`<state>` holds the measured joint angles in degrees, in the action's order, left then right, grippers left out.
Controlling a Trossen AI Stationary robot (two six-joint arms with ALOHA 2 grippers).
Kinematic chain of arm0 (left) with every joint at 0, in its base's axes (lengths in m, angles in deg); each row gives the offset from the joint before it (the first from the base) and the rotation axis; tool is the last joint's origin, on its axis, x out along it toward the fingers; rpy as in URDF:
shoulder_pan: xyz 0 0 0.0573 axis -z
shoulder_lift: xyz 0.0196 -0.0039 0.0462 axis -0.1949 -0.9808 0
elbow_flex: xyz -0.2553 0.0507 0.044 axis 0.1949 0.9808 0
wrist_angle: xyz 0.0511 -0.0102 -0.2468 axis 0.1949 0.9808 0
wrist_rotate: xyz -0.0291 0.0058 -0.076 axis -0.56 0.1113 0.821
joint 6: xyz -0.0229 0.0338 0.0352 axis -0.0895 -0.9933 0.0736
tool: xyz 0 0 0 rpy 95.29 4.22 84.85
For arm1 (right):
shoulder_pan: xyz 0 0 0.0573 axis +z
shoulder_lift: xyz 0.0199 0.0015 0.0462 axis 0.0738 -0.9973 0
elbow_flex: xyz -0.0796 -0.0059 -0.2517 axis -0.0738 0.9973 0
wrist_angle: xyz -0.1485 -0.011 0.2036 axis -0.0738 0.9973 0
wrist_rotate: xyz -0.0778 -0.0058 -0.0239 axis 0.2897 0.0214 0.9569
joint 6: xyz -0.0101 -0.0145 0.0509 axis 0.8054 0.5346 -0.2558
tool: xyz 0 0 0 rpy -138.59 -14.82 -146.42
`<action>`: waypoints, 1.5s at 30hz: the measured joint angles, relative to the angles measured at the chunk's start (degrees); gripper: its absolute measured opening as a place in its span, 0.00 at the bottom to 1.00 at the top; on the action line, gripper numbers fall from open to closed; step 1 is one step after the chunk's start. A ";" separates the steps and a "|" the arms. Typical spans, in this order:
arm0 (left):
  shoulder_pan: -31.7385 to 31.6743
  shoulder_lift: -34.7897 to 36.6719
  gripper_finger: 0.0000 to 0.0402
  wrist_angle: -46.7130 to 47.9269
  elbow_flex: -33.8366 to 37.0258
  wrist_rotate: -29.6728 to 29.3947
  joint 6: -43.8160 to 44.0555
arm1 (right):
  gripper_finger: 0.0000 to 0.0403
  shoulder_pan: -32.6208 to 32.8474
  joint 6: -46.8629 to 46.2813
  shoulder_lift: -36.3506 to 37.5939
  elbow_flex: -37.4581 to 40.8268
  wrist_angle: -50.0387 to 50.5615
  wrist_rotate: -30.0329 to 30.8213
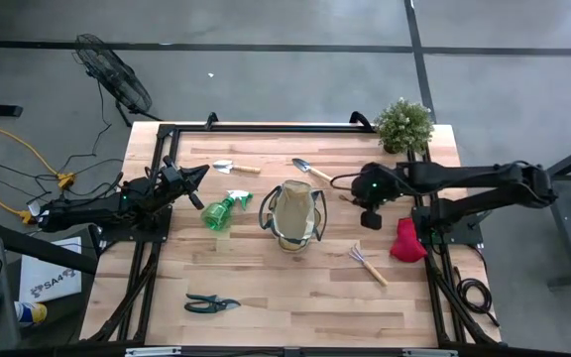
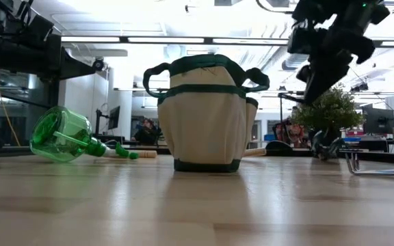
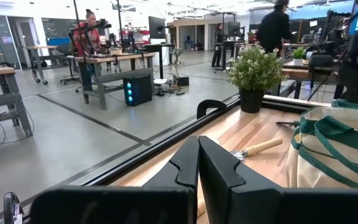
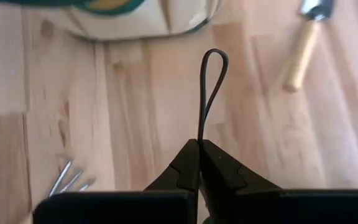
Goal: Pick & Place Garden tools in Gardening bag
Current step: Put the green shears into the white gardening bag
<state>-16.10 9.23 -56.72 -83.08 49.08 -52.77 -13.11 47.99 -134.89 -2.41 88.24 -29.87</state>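
Note:
The beige gardening bag (image 1: 293, 215) stands upright at the table's middle, open end up; it also shows in the low view (image 2: 207, 116). A green spray bottle (image 1: 221, 210) lies on its side left of the bag. Two wooden-handled trowels (image 1: 234, 167) (image 1: 310, 170) lie beyond it. A hand rake (image 1: 368, 263), a red glove (image 1: 407, 241) and black pruners (image 1: 211, 303) lie nearer. My right gripper (image 4: 199, 144) hangs above the table right of the bag, shut on a thin black loop (image 4: 211, 81). My left gripper (image 3: 197, 149) is shut and empty at the left, near the first trowel. My right gripper pinches the thin black loop by its closed-up end (image 4: 200, 134) between its two fingertips. The fingers slant down toward the table's left, toward the bag. The loop sticks straight out past the fingertips, clear of the table (image 1: 341, 181). I cannot tell what it belongs to.
A bushy potted plant (image 1: 404, 124) stands at the far right corner. A black frame (image 1: 266, 127) runs along the table's edges. Bare wood lies in front of the bag, between the pruners and the rake.

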 joint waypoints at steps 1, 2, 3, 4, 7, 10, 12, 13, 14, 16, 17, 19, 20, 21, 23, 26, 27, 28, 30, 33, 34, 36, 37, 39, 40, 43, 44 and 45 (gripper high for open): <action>0.00 0.00 0.01 0.00 0.01 0.00 -0.02 | 0.01 0.00 -0.51 0.78 0.00 -0.05 0.30; 0.00 -0.01 0.01 0.00 -0.01 -0.01 0.00 | 0.01 0.00 -1.16 1.55 0.00 -0.16 0.33; 0.00 0.00 0.01 0.00 0.00 0.00 0.00 | 0.01 0.00 -1.75 2.19 0.00 -0.44 0.39; 0.00 -0.02 0.01 0.00 0.00 0.02 0.00 | 0.01 0.00 -2.38 2.82 -0.04 -0.79 0.38; 0.00 -0.01 0.01 0.00 0.00 0.01 -0.02 | 0.01 0.00 -4.17 4.70 -0.04 -1.96 0.81; 0.00 -0.02 0.01 0.00 0.01 0.01 0.00 | 0.01 -0.20 -5.75 6.41 -0.31 -3.55 2.33; 0.00 0.00 0.01 0.00 0.00 0.01 -0.01 | 0.01 -0.63 -6.12 7.03 -1.24 -3.52 3.51; 0.00 -0.02 0.01 0.00 0.00 0.02 -0.01 | 0.01 -0.91 -6.13 7.23 -1.81 -3.49 4.12; 0.00 0.00 0.01 0.00 -0.01 0.02 0.00 | 0.01 -1.11 -6.14 7.44 -2.47 -3.45 4.64; 0.00 -0.02 0.01 0.00 0.00 0.02 -0.02 | 0.01 -1.61 -5.90 7.52 -4.12 -3.44 5.52; 0.00 0.00 0.01 0.00 -0.01 0.02 0.00 | 0.01 -1.79 -5.83 7.52 -5.09 -3.45 5.96; 0.00 -0.01 0.01 0.01 0.00 0.02 -0.01 | 0.01 -2.21 -5.09 7.52 -7.13 -3.41 6.19; 0.00 0.00 0.01 0.00 -0.01 0.02 0.00 | 0.01 -2.45 -4.43 7.52 -8.22 -3.46 6.19; 0.00 -0.02 0.01 0.00 0.00 0.02 0.00 | 0.01 -2.54 -3.94 7.52 -9.25 -3.55 6.19; 0.00 -0.02 0.01 0.00 0.00 0.02 0.00 | 0.01 -2.58 -3.08 7.52 -11.09 -3.47 6.35; 0.00 0.00 0.01 0.00 0.00 0.02 0.00 | 0.01 -2.54 -2.74 7.52 -13.20 -3.51 7.64; 0.00 -0.01 0.01 0.00 -0.01 0.02 -0.01 | 0.01 -2.54 -2.73 7.52 -13.75 -3.53 8.01; 0.00 -0.01 0.01 0.01 0.00 0.02 0.00 | 0.01 -2.54 -2.78 7.52 -14.20 -3.53 8.72; 0.00 0.00 0.01 0.00 0.00 0.02 -0.01 | 0.01 -2.55 -2.83 7.52 -14.99 -3.46 9.53; 0.00 -0.02 0.01 0.00 -0.01 0.02 0.00 | 0.01 -2.54 -2.84 7.52 -16.22 -3.60 9.66; 0.00 -0.02 0.01 0.00 -0.01 0.02 -0.02 | 0.01 -2.54 -2.84 7.52 -16.54 -3.78 9.92; 0.00 -0.01 0.01 0.00 0.00 0.02 0.00 | 0.01 -2.54 -2.65 7.38 -17.26 -3.88 10.83; 0.00 0.00 0.01 0.00 -0.01 0.02 0.00 | 0.01 -2.56 -2.49 7.31 -17.63 -3.93 11.30; 0.00 -0.02 0.01 0.00 -0.01 0.02 0.00 | 0.01 -2.59 -1.90 7.30 -18.17 -4.50 12.26; 0.00 0.00 0.01 0.00 0.01 0.02 0.00 | 0.01 -2.79 -1.75 7.28 -18.45 -5.16 12.45; 0.00 -0.01 0.01 0.00 0.00 0.02 -0.02 | 0.01 -3.68 -2.82 6.38 -19.93 -6.97 12.78; 0.00 -0.01 0.01 0.00 0.00 0.02 -0.01 | 0.01 -4.08 -3.07 5.81 -20.49 -7.31 13.47; 0.00 -0.01 0.01 0.00 0.01 0.02 -0.02 | 0.01 -4.47 -3.16 5.18 -21.19 -7.58 14.28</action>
<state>-16.10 9.22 -56.72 -83.07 49.10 -52.79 -17.59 44.83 -129.71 -23.61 80.66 -15.59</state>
